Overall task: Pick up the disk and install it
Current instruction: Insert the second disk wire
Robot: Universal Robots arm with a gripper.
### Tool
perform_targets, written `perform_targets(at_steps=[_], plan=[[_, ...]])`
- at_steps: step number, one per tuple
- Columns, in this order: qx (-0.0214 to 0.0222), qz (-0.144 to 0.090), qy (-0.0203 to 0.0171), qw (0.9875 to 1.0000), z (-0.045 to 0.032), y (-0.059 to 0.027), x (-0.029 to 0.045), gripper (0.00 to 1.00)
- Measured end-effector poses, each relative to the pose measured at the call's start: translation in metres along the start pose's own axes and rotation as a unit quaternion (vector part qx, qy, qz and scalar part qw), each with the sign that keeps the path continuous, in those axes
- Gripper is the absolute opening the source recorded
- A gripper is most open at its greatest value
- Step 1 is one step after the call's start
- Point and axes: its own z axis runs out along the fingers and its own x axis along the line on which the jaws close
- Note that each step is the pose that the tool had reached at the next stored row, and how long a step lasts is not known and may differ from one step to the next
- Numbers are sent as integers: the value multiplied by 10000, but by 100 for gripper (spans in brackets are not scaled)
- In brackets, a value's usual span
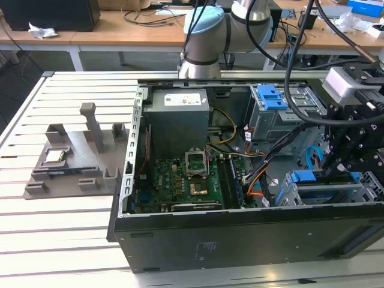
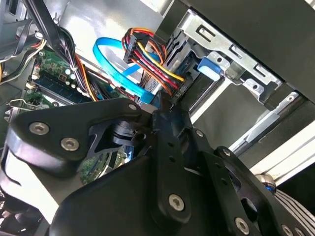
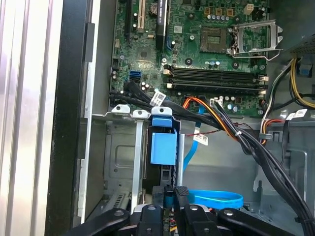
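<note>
The disk (image 1: 324, 179) sits on edge in the drive cage (image 1: 300, 195) at the exterior view's right, near the front corner of the open computer case. Its blue carrier frame lines the top edge. In the first wrist view the disk's blue tab (image 3: 162, 146) fills the cage slot; the second wrist view shows the blue tab (image 2: 209, 69) against the metal cage. My gripper (image 1: 341, 173) hangs right over that cage. Its black fingertips stand close together at the disk's end in both wrist views (image 3: 176, 194) (image 2: 160, 112), shut, with nothing clearly between them.
A bundle of black and coloured cables (image 3: 236, 132) and a blue flat cable (image 3: 216, 199) run beside the cage. A spare blue bracket (image 1: 270, 96) sits in the upper cage. A motherboard (image 1: 186, 180), a power supply (image 1: 179, 117) and a grey fixture (image 1: 78, 156) also show.
</note>
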Motion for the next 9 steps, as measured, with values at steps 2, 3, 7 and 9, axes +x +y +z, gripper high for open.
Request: perform_targets(at_steps=[2,3,7,9], plan=[[0,0,1,10000,-8,1,1,24],[0,1,0,10000,-31,2,1,24],[1,0,0,10000,-146,9,1,24],[1,0,0,10000,-149,9,1,11]])
